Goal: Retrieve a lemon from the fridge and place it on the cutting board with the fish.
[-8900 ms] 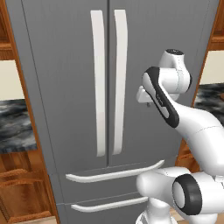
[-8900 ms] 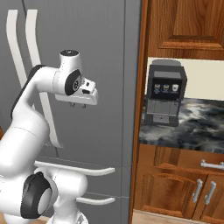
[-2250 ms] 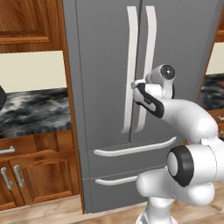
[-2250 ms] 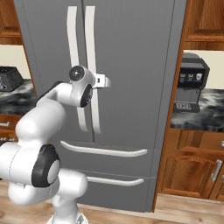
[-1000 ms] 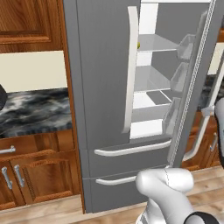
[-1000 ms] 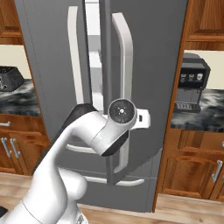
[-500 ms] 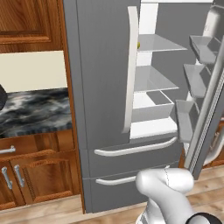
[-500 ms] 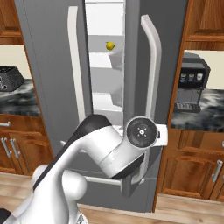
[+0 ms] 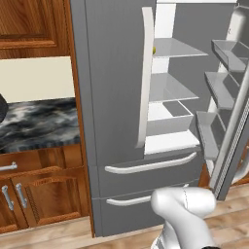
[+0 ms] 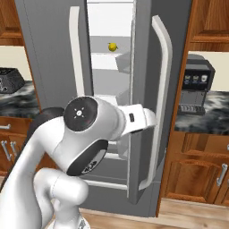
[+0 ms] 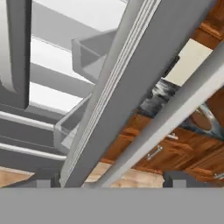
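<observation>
The grey fridge has its left door closed and its right door swung out. The small yellow lemon rests on an upper glass shelf inside, and in the left base view the lemon peeks out from behind the left door's white handle. My gripper is open, its dark fingertips set wide apart. The open door's edge and its long handle run slantwise just ahead of them. The cutting board is only partly in view.
Door bins jut from the open door on the right. Two fridge drawers sit below. A coffee machine stands on the marble counter to the right, a toaster to the left. Wooden cabinets flank the fridge.
The right fridge door has swung further out, so the shelves and lemon show more. My gripper, shut on the door handle before, now stands open.
</observation>
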